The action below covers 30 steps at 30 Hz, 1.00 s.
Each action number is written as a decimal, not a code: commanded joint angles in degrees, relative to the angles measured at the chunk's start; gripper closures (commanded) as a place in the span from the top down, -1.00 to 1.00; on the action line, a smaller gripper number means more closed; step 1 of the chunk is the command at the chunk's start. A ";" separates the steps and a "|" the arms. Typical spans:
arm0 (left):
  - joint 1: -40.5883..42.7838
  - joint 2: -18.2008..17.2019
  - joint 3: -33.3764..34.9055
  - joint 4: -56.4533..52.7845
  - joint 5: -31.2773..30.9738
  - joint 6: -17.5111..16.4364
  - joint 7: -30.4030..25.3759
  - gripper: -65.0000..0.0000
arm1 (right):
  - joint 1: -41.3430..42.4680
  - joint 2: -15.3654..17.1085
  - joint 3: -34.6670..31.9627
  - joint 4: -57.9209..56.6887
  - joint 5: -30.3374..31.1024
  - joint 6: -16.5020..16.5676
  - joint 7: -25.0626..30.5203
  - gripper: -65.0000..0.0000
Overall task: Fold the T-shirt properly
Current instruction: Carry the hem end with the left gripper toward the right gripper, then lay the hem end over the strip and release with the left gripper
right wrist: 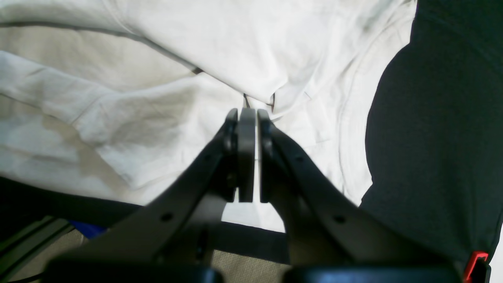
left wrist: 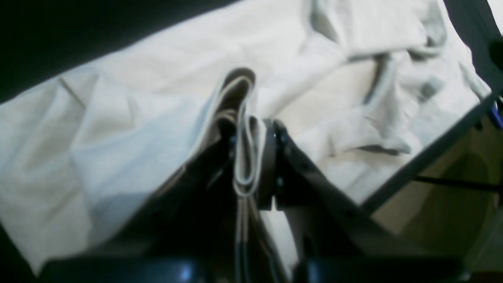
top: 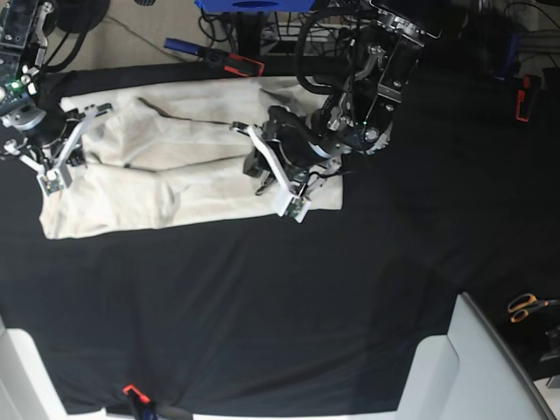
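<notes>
The cream T-shirt [top: 175,166] lies wrinkled and partly folded on the black table cover [top: 262,306], at the back left. My left gripper [top: 262,166] is over the shirt's right part. In the left wrist view the left gripper [left wrist: 251,131] is shut on a bunched fold of the T-shirt [left wrist: 157,78], with several layers pinched between the jaws. My right gripper [top: 66,153] is at the shirt's left end. In the right wrist view the right gripper [right wrist: 247,114] is shut, its tips at a fold of the T-shirt [right wrist: 157,59]. No cloth shows between its pads.
The table's back edge and the floor [left wrist: 452,204] are close to the shirt. Blue and red clamps [top: 219,57] sit on that edge, and another red clamp [top: 523,96] is at the right. Orange scissors [top: 525,306] and a white panel [top: 472,367] are at the lower right.
</notes>
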<state>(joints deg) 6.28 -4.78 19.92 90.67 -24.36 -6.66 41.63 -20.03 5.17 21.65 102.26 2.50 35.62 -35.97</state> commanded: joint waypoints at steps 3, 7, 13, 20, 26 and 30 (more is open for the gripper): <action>-1.32 0.25 -0.27 0.89 -0.65 -0.42 -1.14 -1.00 | 0.12 0.41 0.11 0.91 0.44 0.03 1.11 -0.97; -1.49 0.25 -0.36 0.80 -0.65 -0.42 -1.14 -1.00 | 0.12 0.41 0.37 0.91 0.44 0.03 1.11 -0.97; -2.20 1.30 -0.19 -1.84 -0.65 -0.42 -1.14 -1.00 | 0.21 0.41 0.11 0.91 0.44 0.03 1.11 -0.97; -2.20 1.39 -0.27 -2.37 -0.65 -0.42 -1.14 -1.00 | 0.21 0.50 0.28 0.91 0.44 0.03 1.11 -0.97; -3.25 1.39 -0.10 -2.45 -0.65 -0.42 -1.14 -1.00 | 0.38 0.50 0.11 0.91 0.44 0.03 1.11 -0.96; -3.95 1.13 2.98 -2.45 -0.65 -0.42 -1.14 -1.00 | 0.38 0.50 0.11 0.91 0.44 0.03 1.11 -0.96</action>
<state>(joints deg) 3.20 -4.05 22.98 87.24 -24.08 -6.42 41.54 -19.88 5.19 21.63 102.26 2.50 35.62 -35.97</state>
